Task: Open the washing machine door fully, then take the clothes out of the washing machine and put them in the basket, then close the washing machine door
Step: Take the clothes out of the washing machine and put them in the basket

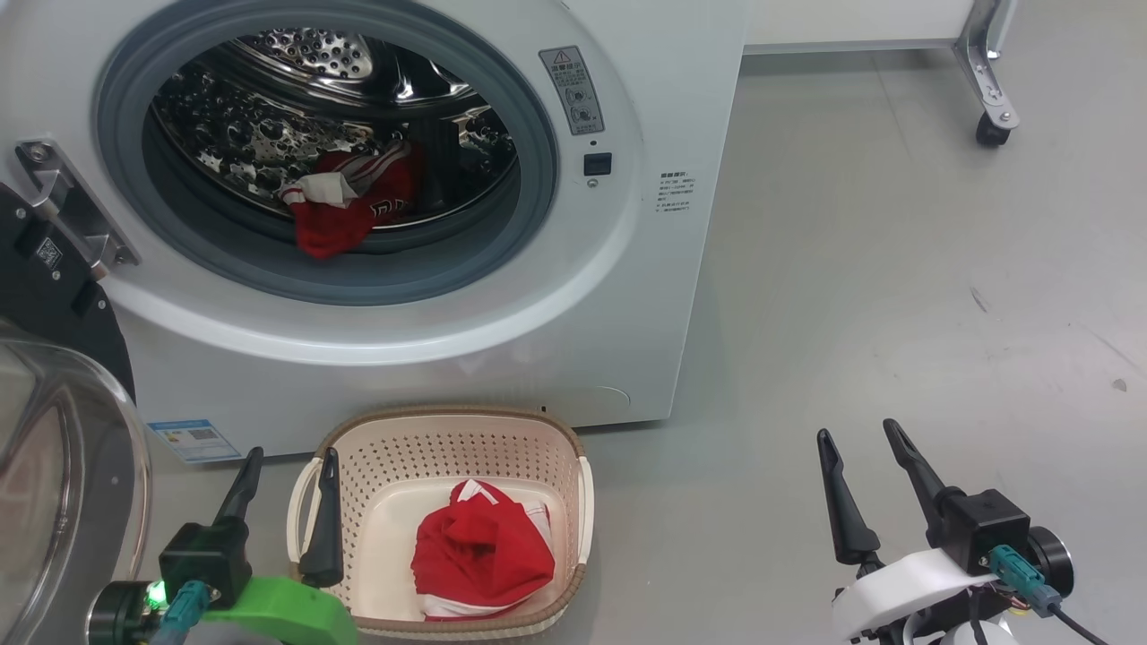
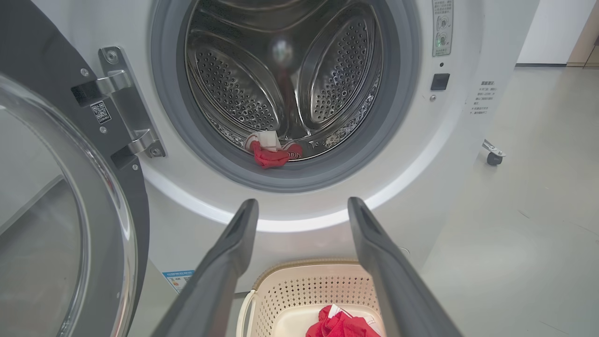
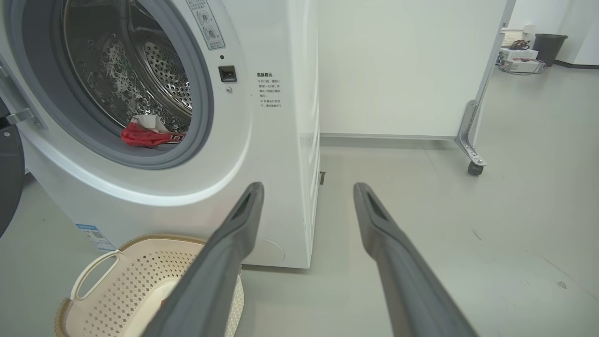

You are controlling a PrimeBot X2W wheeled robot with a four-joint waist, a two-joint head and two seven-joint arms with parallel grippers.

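The white washing machine [image 1: 627,296] stands with its door [image 1: 54,466] swung open to the left, glass bowl facing me. Red and white clothes [image 1: 345,202] lie at the drum's front lip, also seen as clothes [image 2: 271,152] and clothes [image 3: 145,133]. The cream basket [image 1: 448,434] sits on the floor below the opening with a red garment [image 1: 479,546] in it. My left gripper [image 1: 287,461] is open and empty over the basket's left rim. My right gripper [image 1: 860,434] is open and empty above bare floor, right of the basket [image 3: 117,281].
A white partition on castor wheels [image 1: 990,125] stands at the back right. Grey floor stretches to the right of the machine. The open door [image 2: 56,210] takes up the space at my left. A dark bin [image 3: 550,47] and boxes sit far off.
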